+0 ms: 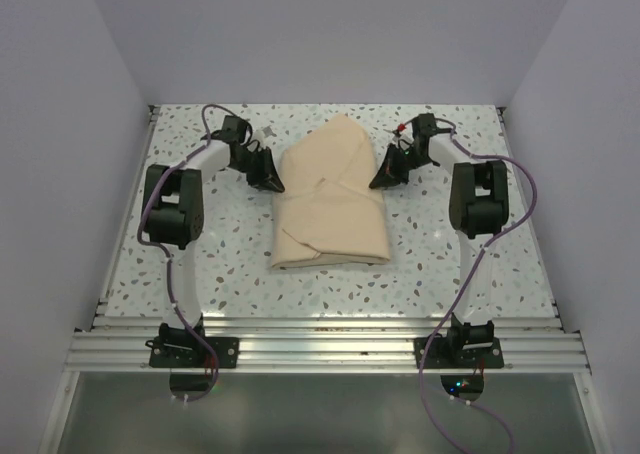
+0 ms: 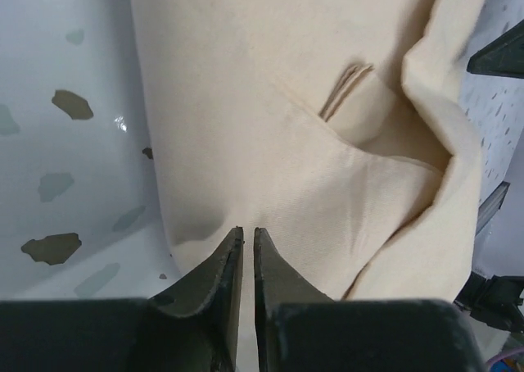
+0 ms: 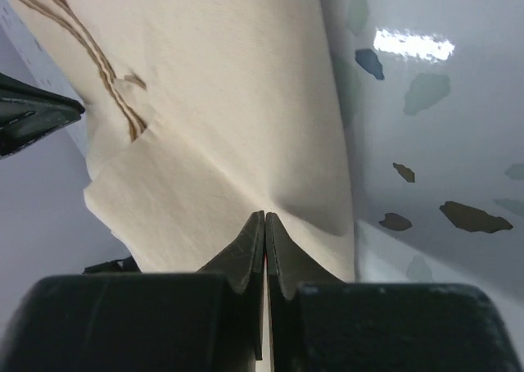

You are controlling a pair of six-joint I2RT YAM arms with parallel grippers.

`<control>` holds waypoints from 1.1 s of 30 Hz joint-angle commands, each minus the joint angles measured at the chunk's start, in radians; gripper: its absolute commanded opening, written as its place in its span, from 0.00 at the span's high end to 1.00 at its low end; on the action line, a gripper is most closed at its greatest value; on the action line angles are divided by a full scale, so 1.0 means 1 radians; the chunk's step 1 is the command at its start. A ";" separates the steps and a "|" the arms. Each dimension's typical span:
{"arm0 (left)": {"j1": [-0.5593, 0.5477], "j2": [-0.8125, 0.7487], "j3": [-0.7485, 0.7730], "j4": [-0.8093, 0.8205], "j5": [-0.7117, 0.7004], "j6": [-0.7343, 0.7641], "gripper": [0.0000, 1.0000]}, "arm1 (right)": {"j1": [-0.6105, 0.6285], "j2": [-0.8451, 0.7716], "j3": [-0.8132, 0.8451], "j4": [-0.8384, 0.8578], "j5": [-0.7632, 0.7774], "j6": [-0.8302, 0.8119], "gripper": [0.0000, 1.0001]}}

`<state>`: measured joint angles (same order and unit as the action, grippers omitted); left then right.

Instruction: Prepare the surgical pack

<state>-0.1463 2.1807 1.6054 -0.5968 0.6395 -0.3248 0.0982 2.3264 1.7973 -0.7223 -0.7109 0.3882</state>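
Big beige cloth point(image 1: 330, 199) lies mid-bench, folded into a bundle. It is narrower at the far end, with overlapping flaps crossing its middle and a squarer near edge. The bench point(image 1: 240, 264) is white with a grey speckle.

Left gripper point(image 1: 272, 184) sits at the cloth's left edge, toward the far half. In the left wrist view its fingers stand a narrow slit apart, tips at the cloth surface, nothing visibly clamped between them.

Right gripper point(image 1: 380, 181) sits at the cloth's right edge, roughly opposite the left one. In the right wrist view its fingers are pressed fully together, tips touching the cloth where a crease runs off. Can't tell if any fabric is caught between them.

Both wrist views show layered fold edges on the cloth's top. Both arms are bent inward toward the bundle from either side.
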 commanded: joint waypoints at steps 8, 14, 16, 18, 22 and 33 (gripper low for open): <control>0.002 -0.075 0.039 0.088 0.051 -0.053 0.84 | 0.057 -0.056 0.125 -0.013 -0.024 0.038 1.00; 0.002 0.027 -0.031 0.058 0.026 -0.014 0.86 | 0.054 -0.003 0.024 0.089 -0.007 0.055 1.00; 0.002 0.050 -0.059 0.046 -0.009 0.006 0.86 | 0.049 0.017 0.001 0.078 0.019 0.023 1.00; 0.002 0.065 -0.062 0.038 -0.017 0.021 0.87 | 0.049 0.046 -0.019 0.074 0.043 0.003 1.00; 0.002 0.045 -0.039 0.049 -0.018 0.023 0.86 | 0.057 0.070 0.046 0.052 0.042 0.008 0.97; 0.002 -0.107 0.134 0.066 -0.144 -0.013 0.70 | 0.063 -0.064 0.234 0.038 0.172 0.049 0.41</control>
<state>-0.1467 2.1719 1.6474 -0.5671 0.5648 -0.3485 0.1631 2.3650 2.0014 -0.7147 -0.6235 0.4274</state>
